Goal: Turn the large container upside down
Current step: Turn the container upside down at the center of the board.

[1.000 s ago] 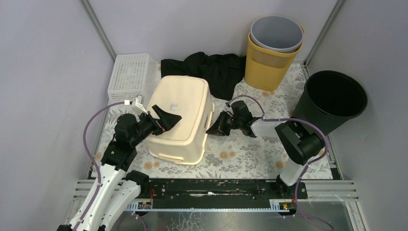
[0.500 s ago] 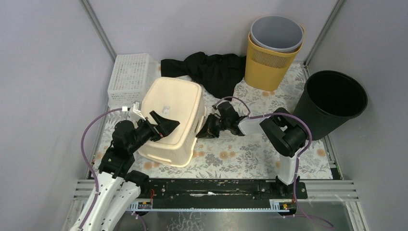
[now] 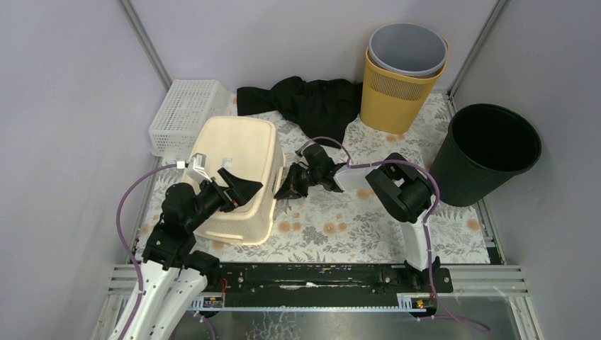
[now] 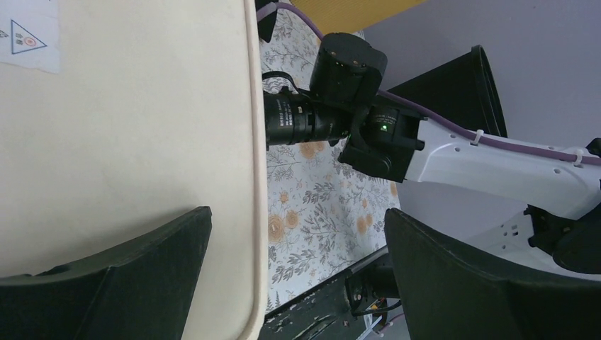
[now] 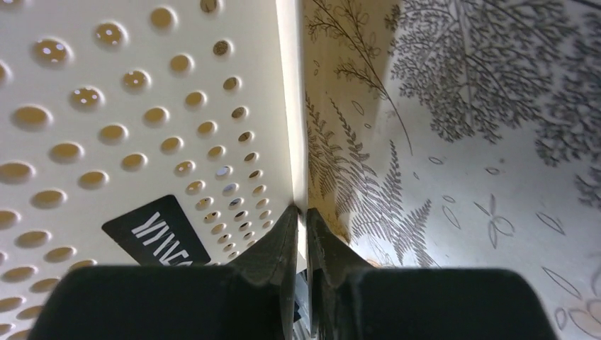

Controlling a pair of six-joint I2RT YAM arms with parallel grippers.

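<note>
The large container, a cream perforated laundry basket (image 3: 237,170), is seen with its solid base turned upward, a warning sticker (image 4: 28,35) showing on that base. It stands on the left half of the flower-patterned bench (image 3: 354,219), its open mouth facing down. The turning itself is therefore judged to be as good as done, and the step in hand is taken to be the settling of the basket onto its rim.

The left fingers (image 3: 239,183) are spread as wide as they go and nothing is held by them. They are poised above the near right part of the upturned base. In the left wrist view one finger is placed over the base and the other out beyond the basket's right edge, over the bench, so that the edge lies between them without being touched.

The right fingers (image 3: 290,188) are brought together low against the basket's right side. In the right wrist view the thin cream rim is seen running down into the closed fingertips (image 5: 287,241), with the perforated wall on one side and the bench cloth on the other. The rim is thus judged to be pinched by them. Whether that side of the rim is resting flat on the bench or is held slightly off it cannot be told.

The next move is judged to call for that rim to be lowered fully, if any gap is left. The pinch should then be released and both arms drawn clear without the basket being dragged or tipped.
</note>
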